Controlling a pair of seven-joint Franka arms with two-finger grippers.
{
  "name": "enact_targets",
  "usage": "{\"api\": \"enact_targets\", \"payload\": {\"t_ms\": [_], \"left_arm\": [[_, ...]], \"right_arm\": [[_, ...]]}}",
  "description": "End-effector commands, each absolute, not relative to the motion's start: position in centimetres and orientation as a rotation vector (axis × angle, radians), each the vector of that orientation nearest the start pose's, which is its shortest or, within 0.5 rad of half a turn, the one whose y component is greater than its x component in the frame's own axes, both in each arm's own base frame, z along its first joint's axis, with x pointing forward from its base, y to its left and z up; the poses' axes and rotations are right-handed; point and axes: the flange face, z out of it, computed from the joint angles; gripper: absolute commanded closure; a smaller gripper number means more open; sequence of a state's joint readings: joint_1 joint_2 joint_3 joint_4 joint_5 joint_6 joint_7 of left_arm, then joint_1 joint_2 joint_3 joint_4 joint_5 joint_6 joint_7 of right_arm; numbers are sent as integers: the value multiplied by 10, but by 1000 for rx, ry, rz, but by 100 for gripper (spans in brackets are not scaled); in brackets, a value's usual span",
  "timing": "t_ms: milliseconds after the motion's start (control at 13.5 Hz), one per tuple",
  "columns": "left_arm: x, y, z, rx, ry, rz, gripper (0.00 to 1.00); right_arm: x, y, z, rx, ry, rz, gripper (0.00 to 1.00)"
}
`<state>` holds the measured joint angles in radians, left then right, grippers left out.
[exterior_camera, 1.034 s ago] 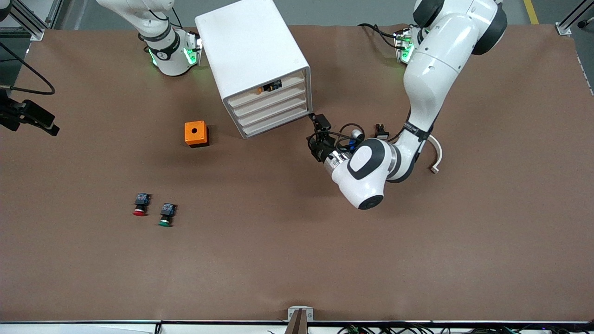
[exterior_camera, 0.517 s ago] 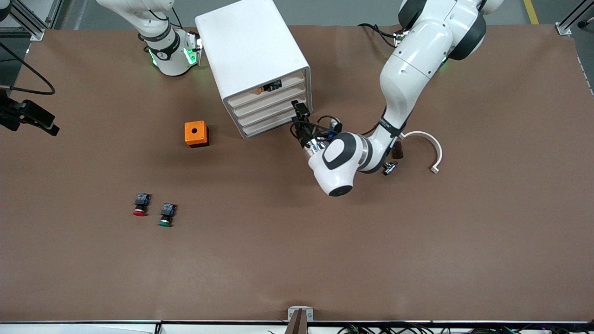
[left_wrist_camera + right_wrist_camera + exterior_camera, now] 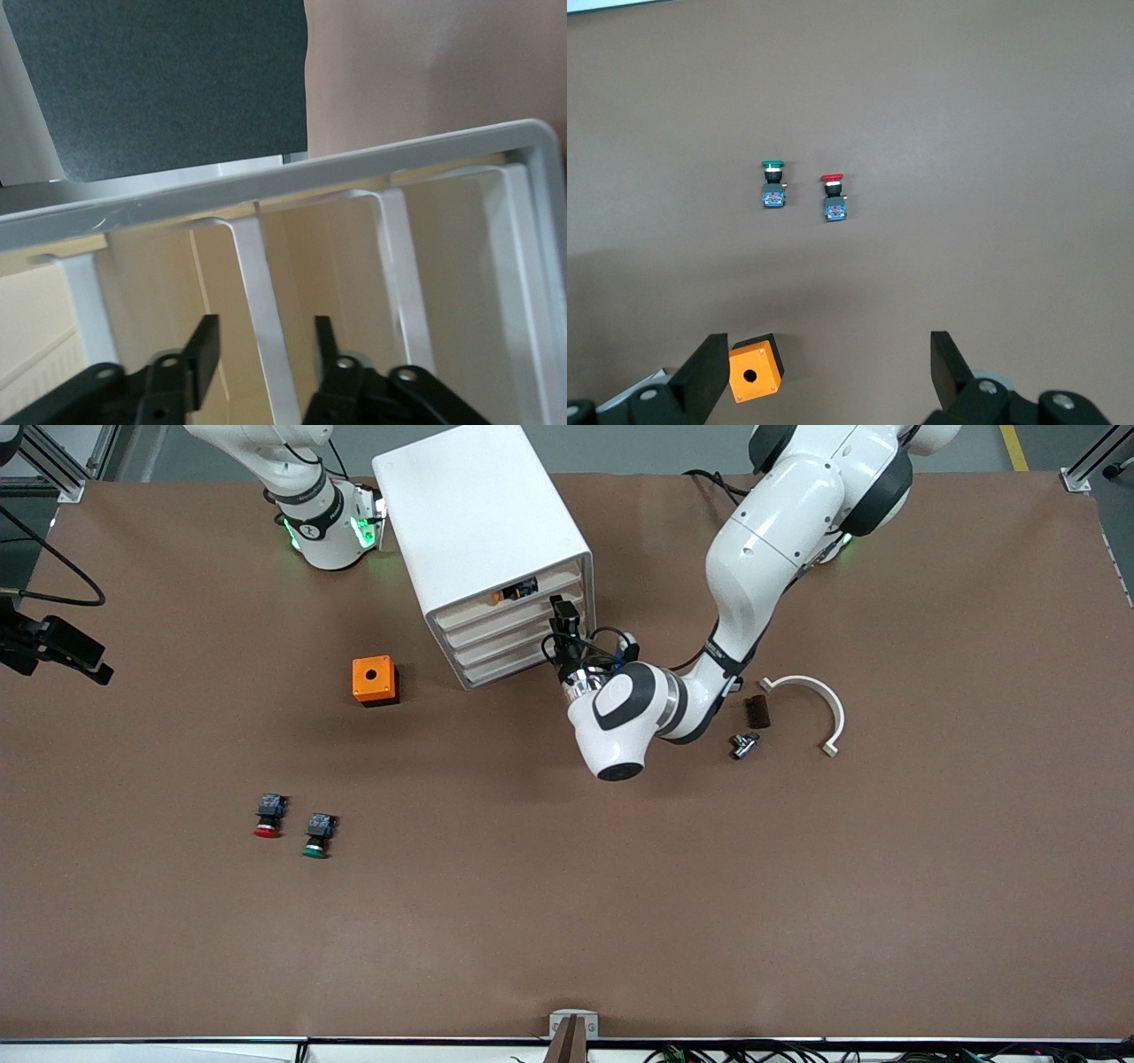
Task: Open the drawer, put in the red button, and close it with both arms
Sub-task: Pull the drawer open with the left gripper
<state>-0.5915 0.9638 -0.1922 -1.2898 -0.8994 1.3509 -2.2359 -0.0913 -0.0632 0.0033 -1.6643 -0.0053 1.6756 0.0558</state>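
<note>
left gripper (image 3: 562, 615) open, fingers straddling a rib of the drawer (image 3: 518, 616) front | right gripper (image 3: 824, 376) spread, waiting high near orange box | risk: fingers slipping off the rib, or dragging the whole cabinet (image 3: 483, 540).

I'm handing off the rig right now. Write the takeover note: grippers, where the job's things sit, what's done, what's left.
Left gripper: open, at the cabinet front by the drawer, fingers either side of a white front rib in the left wrist view; nothing gripped yet.
Right gripper: open, empty, waiting up over the table above the orange box.
Red button: on the table beside the green button, nearer the front camera than the orange box.
Done: nothing; all drawers look shut.
Left: open the drawer, place the red button inside, close with both arms.
</note>
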Motion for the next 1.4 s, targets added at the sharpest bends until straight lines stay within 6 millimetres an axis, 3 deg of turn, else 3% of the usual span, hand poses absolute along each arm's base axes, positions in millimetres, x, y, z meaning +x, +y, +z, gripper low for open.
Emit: {"api": "enact_targets", "payload": {"t_ms": [0, 221, 517, 886, 1329], "left_arm": [[414, -525, 186, -1340, -1485, 1365, 65], [416, -523, 184, -1324, -1491, 1375, 83], [422, -520, 184, -1270, -1534, 1327, 91], [427, -514, 181, -1271, -1542, 1332, 92], [462, -488, 183, -1234, -1613, 1382, 87]], "right_arm": [[545, -48, 628, -3136, 250, -121, 0], [545, -48, 628, -3136, 250, -121, 0], [545, -48, 628, -3136, 250, -121, 0], [545, -48, 628, -3136, 250, -121, 0], [545, -48, 627, -3136, 250, -118, 0]]}}
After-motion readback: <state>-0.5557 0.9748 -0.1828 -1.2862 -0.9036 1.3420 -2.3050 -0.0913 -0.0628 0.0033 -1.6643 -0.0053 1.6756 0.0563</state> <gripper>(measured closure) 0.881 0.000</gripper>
